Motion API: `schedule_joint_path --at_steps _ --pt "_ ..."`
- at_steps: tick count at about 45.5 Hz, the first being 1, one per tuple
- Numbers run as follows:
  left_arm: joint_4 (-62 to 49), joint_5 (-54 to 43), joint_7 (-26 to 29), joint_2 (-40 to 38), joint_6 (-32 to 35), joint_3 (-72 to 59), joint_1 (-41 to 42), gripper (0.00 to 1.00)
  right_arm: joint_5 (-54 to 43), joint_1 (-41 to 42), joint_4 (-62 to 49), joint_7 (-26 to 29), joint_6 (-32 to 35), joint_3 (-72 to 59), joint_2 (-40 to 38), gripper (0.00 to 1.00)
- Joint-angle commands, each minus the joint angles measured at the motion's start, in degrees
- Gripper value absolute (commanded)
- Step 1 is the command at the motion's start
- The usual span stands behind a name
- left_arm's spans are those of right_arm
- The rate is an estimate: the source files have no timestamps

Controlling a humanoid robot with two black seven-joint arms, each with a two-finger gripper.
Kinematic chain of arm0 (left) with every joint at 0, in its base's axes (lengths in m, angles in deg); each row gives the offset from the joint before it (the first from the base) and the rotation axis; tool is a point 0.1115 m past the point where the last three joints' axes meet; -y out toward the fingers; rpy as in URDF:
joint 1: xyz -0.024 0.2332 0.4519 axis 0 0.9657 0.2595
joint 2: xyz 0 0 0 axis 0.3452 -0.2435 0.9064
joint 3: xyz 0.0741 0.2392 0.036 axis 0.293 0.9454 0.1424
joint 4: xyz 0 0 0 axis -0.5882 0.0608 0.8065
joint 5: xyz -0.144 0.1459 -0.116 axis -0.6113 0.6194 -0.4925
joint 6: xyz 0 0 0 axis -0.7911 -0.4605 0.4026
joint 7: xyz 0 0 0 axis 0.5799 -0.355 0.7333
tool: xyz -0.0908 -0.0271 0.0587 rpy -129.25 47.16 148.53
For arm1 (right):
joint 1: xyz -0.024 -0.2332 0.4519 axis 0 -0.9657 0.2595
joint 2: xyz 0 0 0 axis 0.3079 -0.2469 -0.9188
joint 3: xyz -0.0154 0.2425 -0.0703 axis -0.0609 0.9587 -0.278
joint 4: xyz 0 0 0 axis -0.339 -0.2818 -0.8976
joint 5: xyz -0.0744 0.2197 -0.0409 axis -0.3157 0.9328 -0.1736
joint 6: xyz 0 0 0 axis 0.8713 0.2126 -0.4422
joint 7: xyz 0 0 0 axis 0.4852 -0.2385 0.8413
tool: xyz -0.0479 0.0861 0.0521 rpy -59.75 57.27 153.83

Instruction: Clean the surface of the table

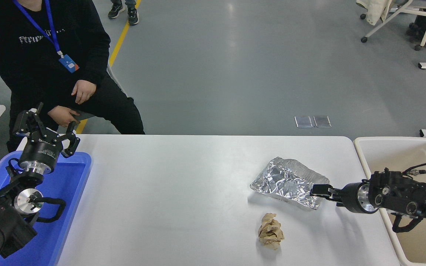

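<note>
The table surface (179, 192) is a wide white top with rounded corners. On its right half lies a crumpled silver foil tray (287, 181), and in front of that a ball of crumpled brown paper (270, 235). My right gripper (318, 191) reaches in from the right, low over the table, and its tip meets the foil tray's right rim. How it stands there is hidden by the viewing angle. My left gripper (47, 125) is parked open above the far end of the blue tray (72, 207) at the lower left.
A beige tub (368, 147) stands off the table's right end, under my right arm. A person in black sits at the far left side, hands near my left gripper. Grey floor lies beyond the table.
</note>
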Motion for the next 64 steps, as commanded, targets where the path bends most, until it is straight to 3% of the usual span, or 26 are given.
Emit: schedule_joint_path --at_steps 1,8,13,15,54,64 --pt "0.0 0.0 0.0 0.0 0.0 0.0 0.0 1.0 0.0 -0.4 -2.8 0.0 0.2 -0.3 2.4 0.87" --pt "0.0 0.0 0.0 0.0 0.0 0.0 0.0 1.0 -0.2 -0.5 -2.9 0.0 0.2 -0.4 3.1 0.63" --pt "0.0 0.0 0.0 0.0 0.0 0.0 0.0 1.0 -0.4 -0.3 -2.9 0.1 0.5 -0.6 4.0 0.12" --pt "0.0 0.0 0.0 0.0 0.0 0.0 0.0 1.0 -0.1 0.0 -2.9 0.1 1.2 -0.8 4.2 0.0" --pt "0.0 0.0 0.0 0.0 -0.1 0.0 0.0 1.0 2.6 2.0 -2.7 -0.3 3.4 -1.3 2.2 0.0" --pt "0.0 0.0 0.0 0.0 -0.1 0.0 0.0 1.0 6.2 3.3 -2.3 -0.1 7.0 -0.7 0.0 0.0"
